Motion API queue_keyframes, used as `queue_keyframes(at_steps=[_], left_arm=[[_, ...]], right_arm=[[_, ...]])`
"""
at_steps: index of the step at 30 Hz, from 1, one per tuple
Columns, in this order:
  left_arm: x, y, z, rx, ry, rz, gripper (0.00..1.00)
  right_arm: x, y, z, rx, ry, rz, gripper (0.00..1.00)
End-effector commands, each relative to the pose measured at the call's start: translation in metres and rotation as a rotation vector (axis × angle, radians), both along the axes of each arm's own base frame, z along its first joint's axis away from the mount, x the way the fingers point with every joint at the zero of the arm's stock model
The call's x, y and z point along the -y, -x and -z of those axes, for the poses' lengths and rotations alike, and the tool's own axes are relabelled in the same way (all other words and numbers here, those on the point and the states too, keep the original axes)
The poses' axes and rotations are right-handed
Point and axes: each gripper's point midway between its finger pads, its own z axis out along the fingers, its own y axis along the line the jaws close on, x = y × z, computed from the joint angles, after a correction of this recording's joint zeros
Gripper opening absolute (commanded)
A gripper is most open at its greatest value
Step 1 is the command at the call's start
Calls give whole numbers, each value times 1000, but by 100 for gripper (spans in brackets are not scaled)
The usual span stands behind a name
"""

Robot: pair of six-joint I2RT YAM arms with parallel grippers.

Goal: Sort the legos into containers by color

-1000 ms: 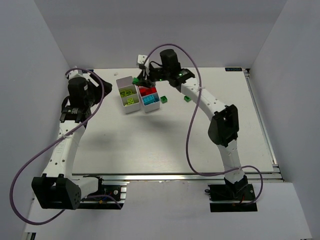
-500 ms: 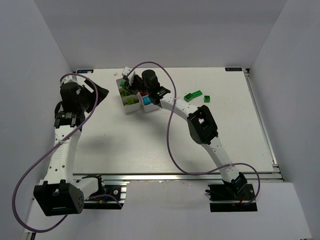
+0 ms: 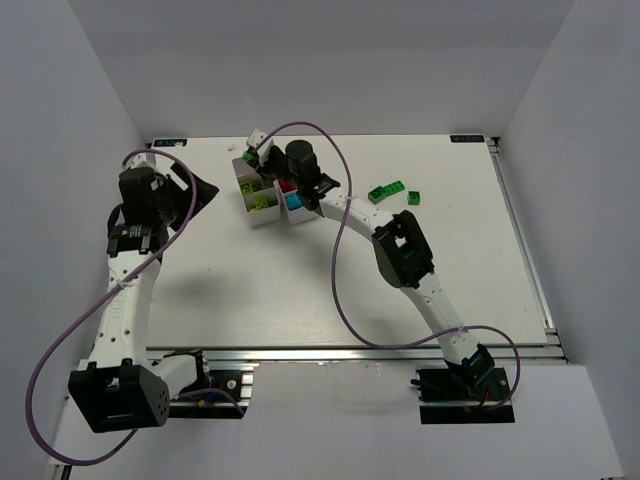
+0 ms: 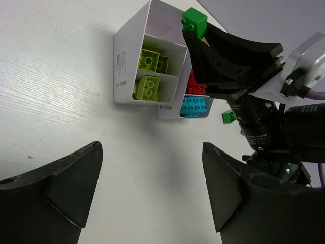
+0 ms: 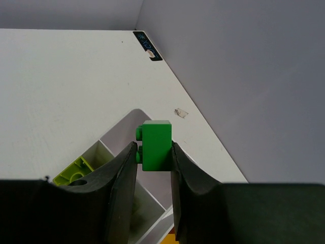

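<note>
- Pinching a green brick (image 5: 156, 142) between its two dark fingers, the right end effector (image 5: 154, 148) grips the flat sides. The studs face sideways rather than up.
- Directly under the held brick lies the end compartment of a white tray (image 5: 118, 133). The brick hangs above the rim and touches no part of it.
- One compartment back toward the wrist, a lime brick (image 5: 76, 174) sits inside the same tray. The left wrist view shows a second lime brick in the compartment after that.
- Just beyond that tray, on the side of the right forearm, a second white tray (image 4: 170, 113) stands against it, long wall to long wall.
- In this second tray a red brick (image 4: 194, 84) fills one compartment and a cyan brick (image 4: 194, 105) fills the one next to it. The black fingers hide its far end.
- Farther out from the right end effector, past its forearm, three loose green bricks (image 3: 386, 190) lie near each other on the white tabletop (image 3: 300, 290), well apart from both trays.
- The left end effector (image 4: 151, 152) has its jaws spread wide and holds nothing. It hovers over bare tabletop.
- Ahead of its fingertips stand the two trays, well apart from it, and above them the right end effector with its brick.
- A purple cable (image 3: 340, 250) loops from each wrist back along its arm.
</note>
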Motion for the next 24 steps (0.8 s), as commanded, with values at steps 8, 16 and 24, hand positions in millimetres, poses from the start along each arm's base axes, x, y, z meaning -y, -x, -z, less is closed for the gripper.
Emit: queue_keyframes(at_steps=[8,16,24], left_arm=[[1,12,-11,28,4,6,88],[2,17,-13,32,11,4,88],[8,19,-13,28,32,33,88]], right_arm=[[-3,-7,-18,74,-52,21,8],[-4,-10,-11,92,-50,23,33],[-6,-9,-13,129,-59,8,60]])
